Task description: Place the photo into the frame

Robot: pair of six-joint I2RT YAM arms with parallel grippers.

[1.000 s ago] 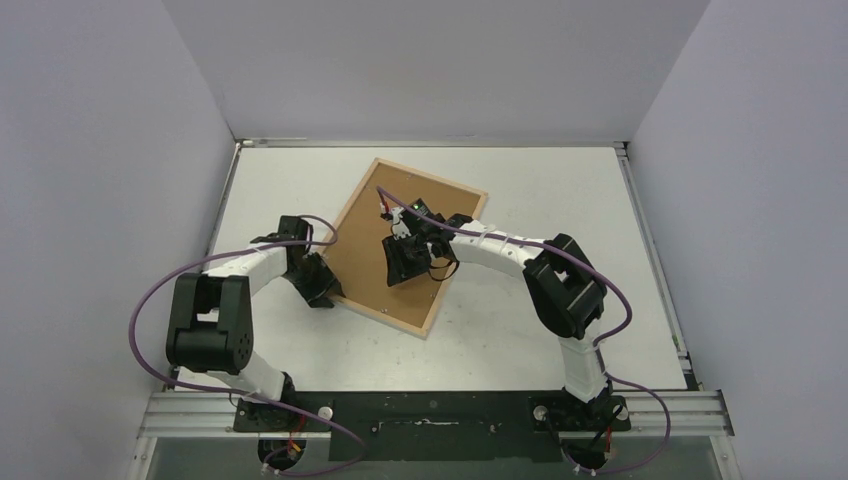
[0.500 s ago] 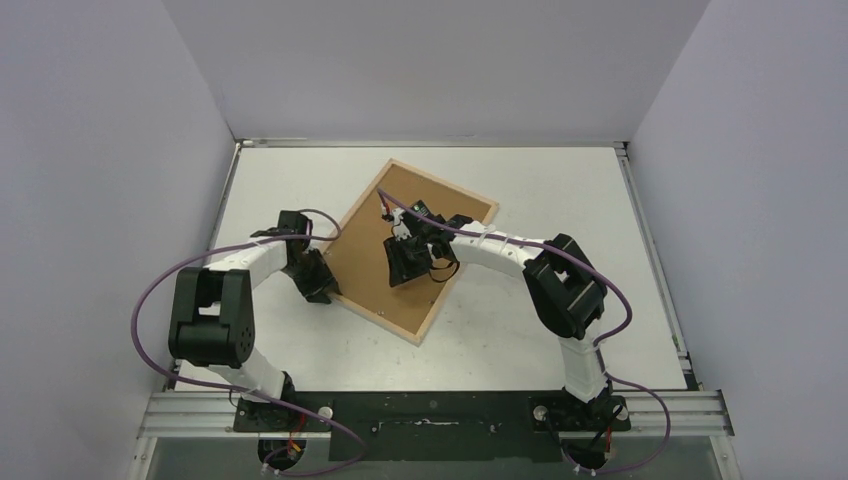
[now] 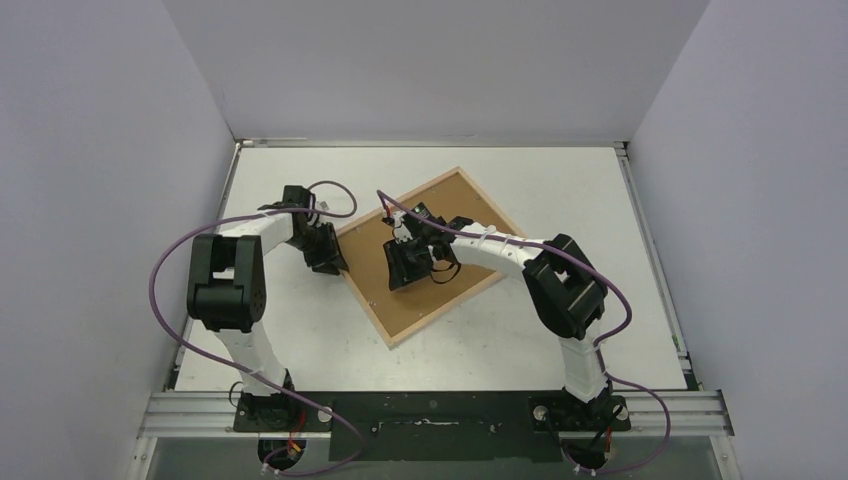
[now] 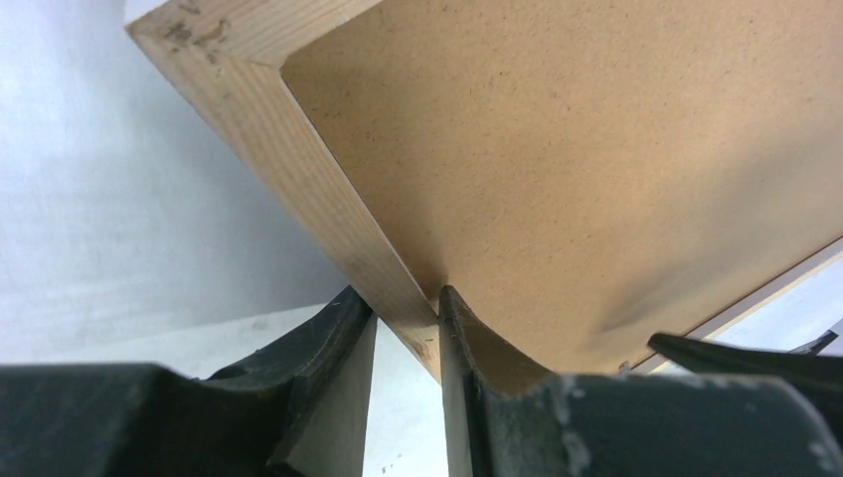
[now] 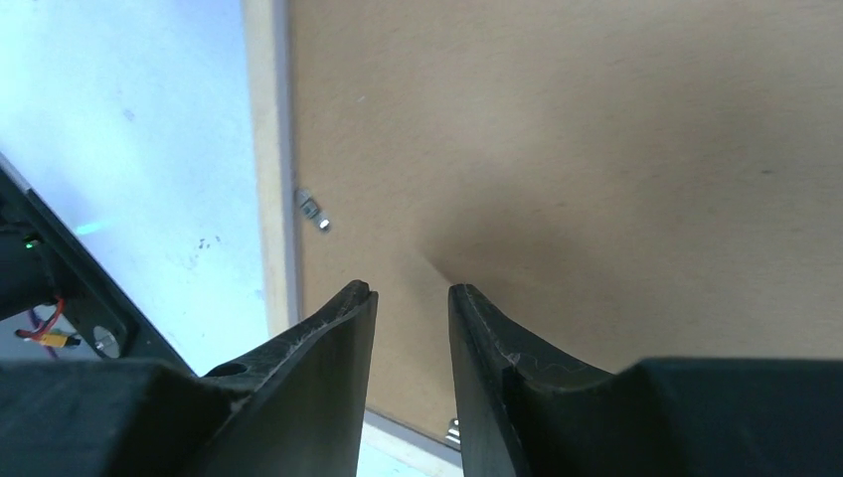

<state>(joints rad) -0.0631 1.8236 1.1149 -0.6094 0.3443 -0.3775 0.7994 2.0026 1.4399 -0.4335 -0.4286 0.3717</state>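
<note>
At the near edge of the table (image 3: 480,350), both of my arms rose from their bases and reached forward over the white top. Closest to my left wrist camera, my left gripper (image 4: 408,303) was narrowed onto the frame (image 4: 288,149). One finger lay against the outside of the pale wood rail. The other lay against its inner side, on the brown backing board (image 4: 596,149), and the rail ran up between them toward a corner. My right gripper (image 5: 410,290) stood over the middle of that board with its jaws a narrow gap apart and nothing between them. I could not tell whether the tips pressed on the board's surface. Just left of them in that view, a small metal tab (image 5: 316,212) sat at the rail's inner edge. Seen from above, the frame lay back up on the middle of the table, turned at a slant, with one corner toward my bases and another toward the far wall (image 3: 430,70). My left gripper held it on its left side, near the left corner.
</note>
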